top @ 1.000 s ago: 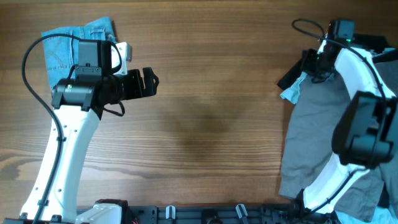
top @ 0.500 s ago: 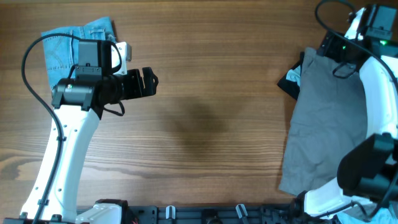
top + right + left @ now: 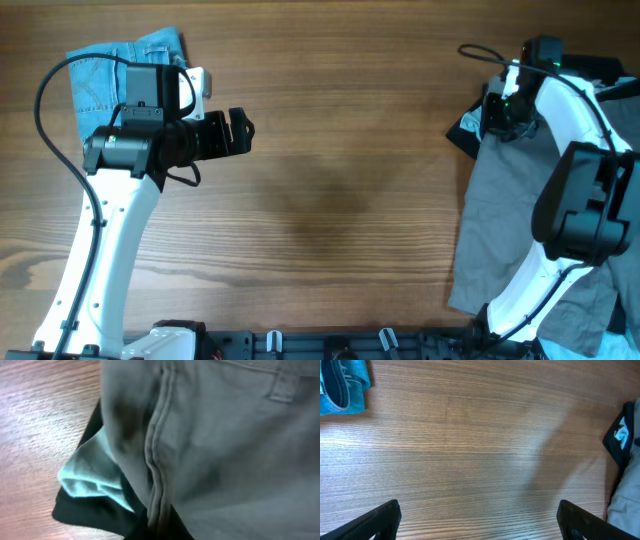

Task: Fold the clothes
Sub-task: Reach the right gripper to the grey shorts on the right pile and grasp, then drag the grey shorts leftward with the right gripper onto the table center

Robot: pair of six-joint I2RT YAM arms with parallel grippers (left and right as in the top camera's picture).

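Observation:
Grey shorts (image 3: 515,220) lie spread at the table's right side, over a black garment (image 3: 463,135) with a light-blue patch that pokes out at their upper left. My right gripper (image 3: 497,112) sits on the grey shorts' upper left corner. In the right wrist view the grey cloth (image 3: 225,450) bunches along a seam into the jaws (image 3: 160,529), which look shut on it; the black garment (image 3: 95,510) lies beneath. Light-blue denim shorts (image 3: 110,65) lie folded at the far left. My left gripper (image 3: 243,128) hovers open and empty (image 3: 479,522) over bare wood.
The left arm's base and body (image 3: 120,190) cross the left part of the table. The right arm (image 3: 585,190) arches over the grey shorts. Mounts (image 3: 330,345) line the front edge. The denim (image 3: 340,385) and black garment (image 3: 620,440) show in the left wrist view.
The right arm swung out to the far right corner half a second ago and has come back onto the grey shorts' upper left corner. The left arm has not moved.

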